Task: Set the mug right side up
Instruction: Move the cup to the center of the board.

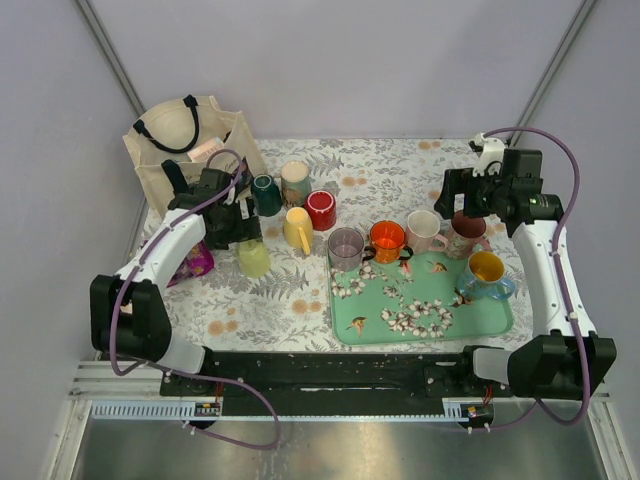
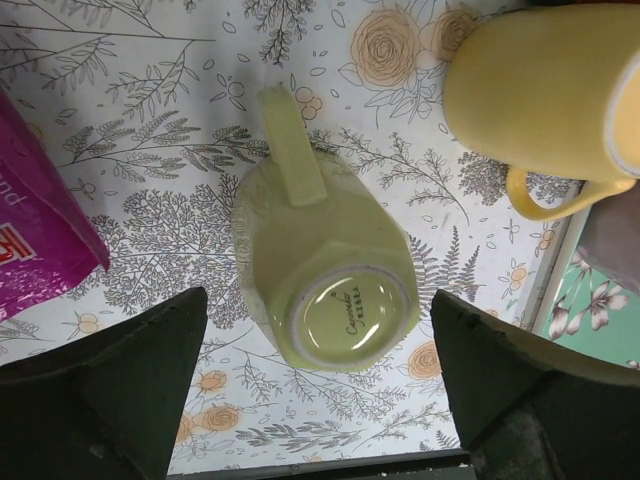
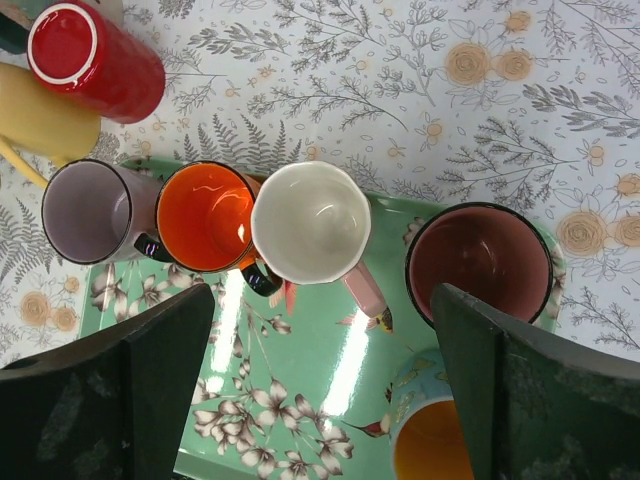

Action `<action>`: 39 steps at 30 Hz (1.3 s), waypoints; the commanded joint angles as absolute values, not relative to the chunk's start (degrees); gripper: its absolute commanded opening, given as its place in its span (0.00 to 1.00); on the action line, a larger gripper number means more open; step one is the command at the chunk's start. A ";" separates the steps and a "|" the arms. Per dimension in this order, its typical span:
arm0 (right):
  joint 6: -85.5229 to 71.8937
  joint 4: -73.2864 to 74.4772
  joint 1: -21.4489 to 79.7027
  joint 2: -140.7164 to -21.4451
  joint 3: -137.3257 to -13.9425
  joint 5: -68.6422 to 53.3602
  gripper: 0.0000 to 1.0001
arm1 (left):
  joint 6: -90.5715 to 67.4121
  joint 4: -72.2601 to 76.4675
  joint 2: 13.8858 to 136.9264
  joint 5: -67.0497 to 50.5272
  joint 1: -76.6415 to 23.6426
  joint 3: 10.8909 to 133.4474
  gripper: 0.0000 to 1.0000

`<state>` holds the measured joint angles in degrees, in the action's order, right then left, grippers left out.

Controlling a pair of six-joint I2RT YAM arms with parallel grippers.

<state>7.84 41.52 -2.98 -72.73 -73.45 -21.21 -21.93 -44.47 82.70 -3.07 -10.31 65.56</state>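
Note:
A pale yellow-green mug (image 2: 325, 270) stands upside down on the flowered tablecloth, its printed base facing up and its handle (image 2: 290, 150) pointing away from my wrist. My left gripper (image 2: 318, 312) hovers just above it, open, with one dark finger on each side and neither touching it. From above, this mug (image 1: 253, 258) sits just in front of the left gripper (image 1: 235, 228). My right gripper (image 3: 322, 300) is open and empty above the green tray (image 3: 330, 370), over the upright mugs there; in the top view the right gripper (image 1: 462, 195) is at the far right.
A yellow mug (image 2: 545, 95) lies close on the right of the green one, and a pink pouch (image 2: 40, 230) on the left. Red (image 1: 321, 209) and dark green (image 1: 266, 193) mugs and a tote bag (image 1: 185, 145) stand behind. The tray (image 1: 430, 320) holds several upright mugs.

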 commanded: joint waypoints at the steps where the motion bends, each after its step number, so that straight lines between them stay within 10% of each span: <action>1: 5.71 39.46 -2.55 -69.88 -72.95 -18.36 1.00 | -23.55 -42.98 84.99 -5.80 -9.93 66.19 0.94; 22: 9.67 40.43 -2.02 -71.37 -72.34 -28.56 0.99 | -0.91 -44.19 80.86 -21.70 -11.69 57.57 0.61; 39: 23.54 42.10 6.41 -69.43 -68.47 -45.44 1.00 | 51.22 -64.51 74.80 -31.82 -20.55 59.68 0.61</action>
